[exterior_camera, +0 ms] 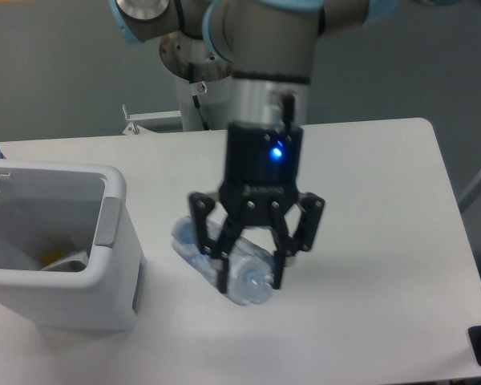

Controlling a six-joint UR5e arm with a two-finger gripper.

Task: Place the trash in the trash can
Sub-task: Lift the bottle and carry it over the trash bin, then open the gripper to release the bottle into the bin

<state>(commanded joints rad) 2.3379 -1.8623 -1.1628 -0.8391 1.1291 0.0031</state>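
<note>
Gripper [251, 281] clamped on crushed clear bottle [224, 265]
It hung above the table [385, 241], near the white trash can [56, 249].

Arm upright over table, hand [250, 277] tilted, fingers clamped around bottle [194, 244]

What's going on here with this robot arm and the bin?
The robot arm's claw is closed around a crushed clear plastic bottle and holds it above the white table. The white bin stands to the left, open on top, with something already lying inside it. The bottle is not in the bin yet.
</note>
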